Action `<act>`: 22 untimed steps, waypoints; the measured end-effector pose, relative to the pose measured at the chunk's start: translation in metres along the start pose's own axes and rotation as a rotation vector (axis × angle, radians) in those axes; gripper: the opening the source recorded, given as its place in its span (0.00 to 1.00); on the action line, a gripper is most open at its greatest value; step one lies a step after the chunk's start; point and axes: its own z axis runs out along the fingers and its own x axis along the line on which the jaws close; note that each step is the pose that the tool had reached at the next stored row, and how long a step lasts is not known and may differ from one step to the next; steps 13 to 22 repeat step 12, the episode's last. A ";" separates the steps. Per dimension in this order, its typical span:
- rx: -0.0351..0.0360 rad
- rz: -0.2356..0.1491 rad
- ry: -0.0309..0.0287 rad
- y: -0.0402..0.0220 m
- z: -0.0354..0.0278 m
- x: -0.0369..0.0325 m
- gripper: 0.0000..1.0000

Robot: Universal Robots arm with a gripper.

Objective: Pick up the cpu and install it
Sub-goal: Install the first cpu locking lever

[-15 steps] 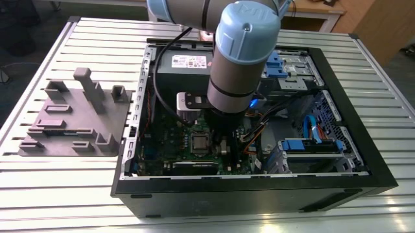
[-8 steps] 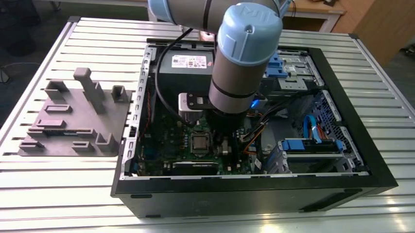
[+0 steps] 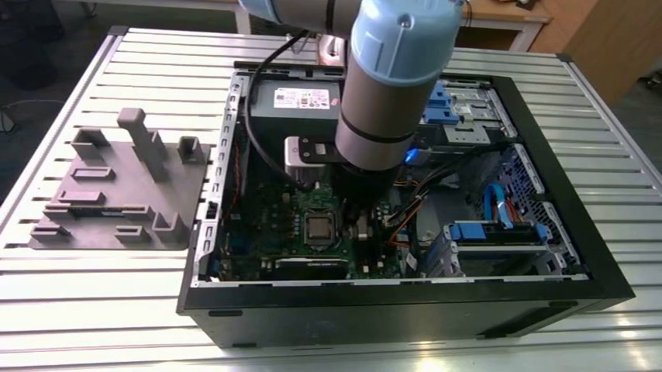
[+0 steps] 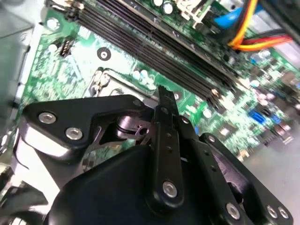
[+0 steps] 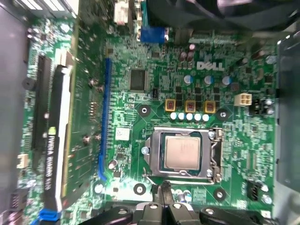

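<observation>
The cpu (image 5: 183, 152) lies flat in its socket on the green motherboard (image 5: 136, 140), silvery top up, inside the metal socket frame (image 5: 214, 154). In the exterior view the cpu (image 3: 321, 227) sits in the near left part of the open computer case (image 3: 414, 298). My gripper (image 5: 164, 188) hangs just beside the socket's edge, a little above the board, its thin black fingertips pressed together with nothing between them. In the second wrist view the gripper (image 4: 161, 93) points down at the board next to the long black memory slots (image 4: 154, 51).
A silver-grey box with a white label (image 3: 294, 99) fills the case's back. A graphics card (image 5: 54, 136) stands along one side of the board. Orange and yellow cables (image 4: 246, 28) run past the memory slots. A grey fixture tray (image 3: 114, 194) rests on the slatted table at the exterior view's left.
</observation>
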 end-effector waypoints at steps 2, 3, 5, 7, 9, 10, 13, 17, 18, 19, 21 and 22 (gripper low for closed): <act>0.0000 0.000 -0.0001 0.0003 -0.0085 0.0003 0.10; 0.0000 0.000 0.0000 0.0005 -0.0126 0.0004 0.10; 0.0000 0.000 -0.0001 0.0006 -0.0148 0.0004 0.10; -0.0004 0.000 -0.0002 0.0006 -0.0148 0.0004 0.10; -0.0010 0.000 -0.0001 0.0005 -0.0149 0.0004 0.10; -0.0013 0.000 -0.0001 0.0005 -0.0149 0.0004 0.10; -0.0016 0.000 -0.0001 0.0005 -0.0149 0.0004 0.10; -0.0016 0.000 -0.0001 0.0005 -0.0149 0.0004 0.10; -0.0016 0.000 -0.0001 0.0005 -0.0149 0.0004 0.10; -0.0016 0.000 -0.0001 0.0005 -0.0149 0.0004 0.10; -0.0016 0.000 -0.0001 0.0005 -0.0149 0.0004 0.10; -0.0016 0.000 -0.0001 0.0005 -0.0149 0.0004 0.10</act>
